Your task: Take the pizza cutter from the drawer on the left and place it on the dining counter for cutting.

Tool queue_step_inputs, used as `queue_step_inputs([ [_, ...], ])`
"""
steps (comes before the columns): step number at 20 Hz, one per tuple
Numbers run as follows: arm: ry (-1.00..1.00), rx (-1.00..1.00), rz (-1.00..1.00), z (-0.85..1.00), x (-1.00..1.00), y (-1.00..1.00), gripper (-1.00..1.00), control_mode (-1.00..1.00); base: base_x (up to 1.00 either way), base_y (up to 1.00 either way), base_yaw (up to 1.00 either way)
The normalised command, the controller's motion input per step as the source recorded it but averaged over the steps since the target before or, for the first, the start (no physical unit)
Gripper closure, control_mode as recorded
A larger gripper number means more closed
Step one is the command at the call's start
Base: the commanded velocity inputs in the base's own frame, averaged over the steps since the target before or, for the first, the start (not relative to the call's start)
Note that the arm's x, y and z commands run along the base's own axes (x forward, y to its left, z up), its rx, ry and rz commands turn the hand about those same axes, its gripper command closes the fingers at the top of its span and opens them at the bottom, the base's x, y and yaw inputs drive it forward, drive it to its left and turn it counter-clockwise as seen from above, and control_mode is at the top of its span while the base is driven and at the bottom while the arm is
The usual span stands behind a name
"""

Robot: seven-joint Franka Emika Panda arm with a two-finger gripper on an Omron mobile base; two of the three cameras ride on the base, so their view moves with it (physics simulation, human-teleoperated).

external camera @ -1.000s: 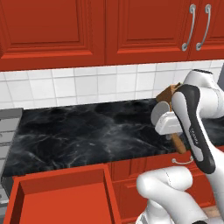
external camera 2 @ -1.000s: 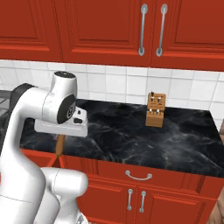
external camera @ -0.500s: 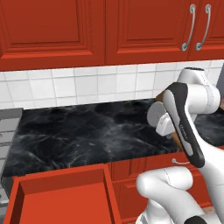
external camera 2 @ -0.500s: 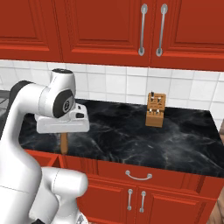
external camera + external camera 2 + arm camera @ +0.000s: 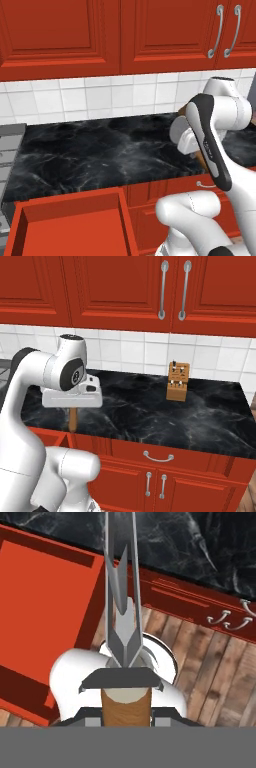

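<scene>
Arm swung slightly left; pincer (image 5: 126, 699) pinching pizza cutter (image 5: 122, 624), out of the open drawer (image 5: 75, 227). Placing on tabletop (image 5: 200, 416) remains.

Glossy white rounded arm (image 5: 30, 406) links with dark grey joint rings; a black strip runs along the forearm (image 5: 210, 145), at 3 o'clock in the left base view, and a flat white hand block (image 5: 72, 397)
</scene>
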Motion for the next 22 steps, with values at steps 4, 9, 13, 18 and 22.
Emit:
queue_step_inputs([
  [4,0.00,0.00,-0.09,0.00,0.00,0.00,1.00,-1.00,0.00,0.00,0.00],
  [9,0.00,-0.02,-0.17,0.00,0.03,0.00,1.00,-1.00,0.00,0.00,0.00],
  [13,0.00,-0.03,-0.21,0.00,0.09,0.00,1.00,-1.00,0.00,0.00,0.00],
  [18,0.00,0.00,-0.02,0.00,0.00,-0.02,1.00,1.00,-0.07,-0.13,0.00],
  [22,0.00,0.00,0.00,0.00,0.00,0.00,1.00,1.00,-0.65,-0.64,-0.13],
])
